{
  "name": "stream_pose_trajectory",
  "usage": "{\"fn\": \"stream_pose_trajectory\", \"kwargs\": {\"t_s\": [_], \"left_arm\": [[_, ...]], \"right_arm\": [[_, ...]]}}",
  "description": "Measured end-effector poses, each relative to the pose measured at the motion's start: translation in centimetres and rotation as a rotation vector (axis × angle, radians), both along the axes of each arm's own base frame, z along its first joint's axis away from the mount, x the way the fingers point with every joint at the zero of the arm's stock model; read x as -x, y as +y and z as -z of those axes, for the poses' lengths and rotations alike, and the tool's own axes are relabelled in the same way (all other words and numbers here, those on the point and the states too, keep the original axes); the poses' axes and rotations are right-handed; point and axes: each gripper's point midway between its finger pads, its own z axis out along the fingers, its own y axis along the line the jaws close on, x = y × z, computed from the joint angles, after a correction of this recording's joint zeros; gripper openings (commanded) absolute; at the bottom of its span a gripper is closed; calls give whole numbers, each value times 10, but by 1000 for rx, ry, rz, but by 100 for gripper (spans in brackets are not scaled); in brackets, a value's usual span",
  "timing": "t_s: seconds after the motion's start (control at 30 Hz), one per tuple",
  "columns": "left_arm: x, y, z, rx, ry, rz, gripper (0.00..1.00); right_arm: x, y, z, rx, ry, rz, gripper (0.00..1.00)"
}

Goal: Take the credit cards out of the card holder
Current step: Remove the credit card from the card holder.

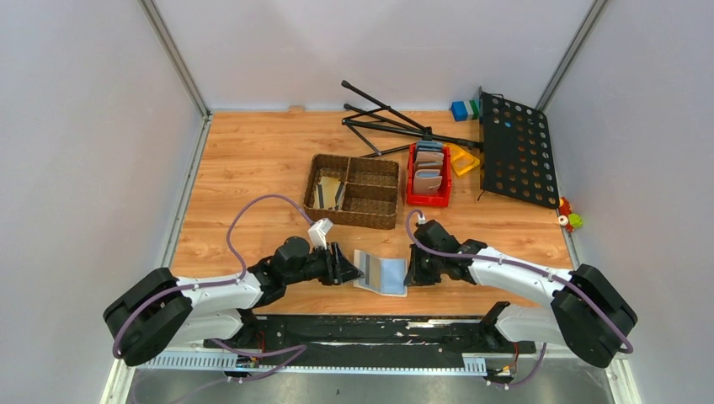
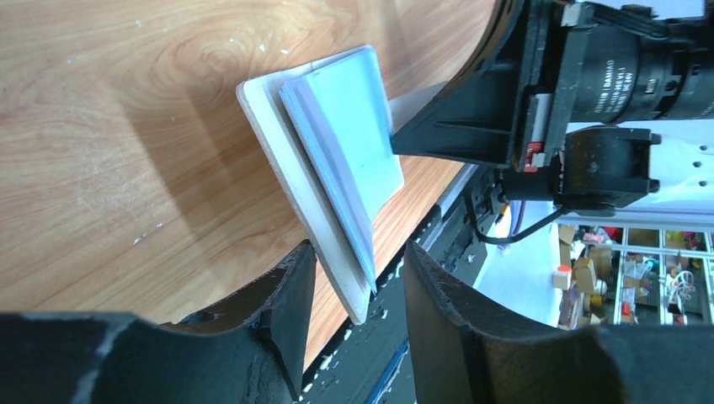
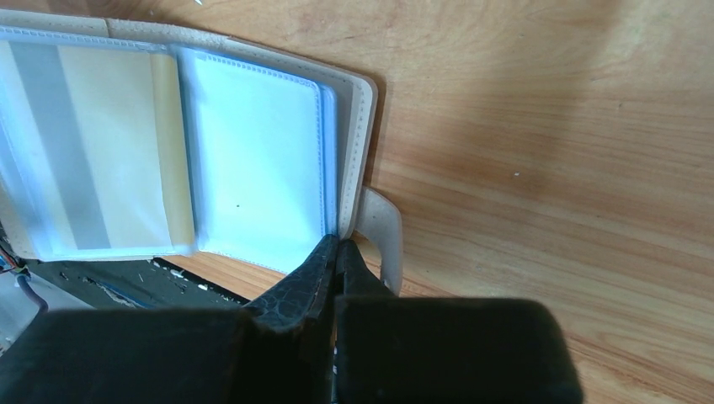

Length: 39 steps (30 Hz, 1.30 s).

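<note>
While the card holder (image 1: 386, 276) lies open on the desk (image 1: 253, 168), near its front edge, we flank it with a pincer on either side.
Our left pincer (image 2: 358, 273) stands spread around one corner of the holder, one finger touching the beige cover. Our right pincer (image 3: 335, 252) is pressed together, its tips against the opposite edge, just beside the strap tab (image 3: 383, 236). A tan-gold credit card (image 3: 101, 143) with a grey stripe sits in a clear pocket.

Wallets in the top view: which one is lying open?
The beige card holder, spread open with its pale blue pockets showing. The other wallets stand upright in the red bin.
</note>
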Motion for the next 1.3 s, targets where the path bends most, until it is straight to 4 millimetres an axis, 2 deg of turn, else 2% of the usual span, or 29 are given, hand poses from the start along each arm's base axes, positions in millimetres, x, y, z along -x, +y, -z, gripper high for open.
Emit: {"fn": "stream_pose_trajectory", "kwargs": {"t_s": [0.13,0.23,0.4,0.73,1.07,1.17,1.23,1.3], "left_arm": [[0,-2,-6,20,-13,8,48],[2,-3,-1,14,1,20,47],[5,-3,7,-2,27,32,38],[4,-5,-1,22,8,35,36],[2,-8,-10,54,-10,37,8],[2,-9,-11,62,-15,42,3],[3,-10,-13,68,-18,44,0],[3,-10,-14,72,-20,48,0]], "right_arm": [[0,1,0,-4,-1,-4,0],[-1,3,0,-10,0,-7,0],[-1,4,0,-16,0,-9,0],[-1,5,0,-19,0,-11,0],[0,8,0,-38,-1,-18,0],[0,8,0,-42,0,-20,0],[0,9,1,-44,0,-21,7],[0,9,0,-45,0,-23,19]]}}
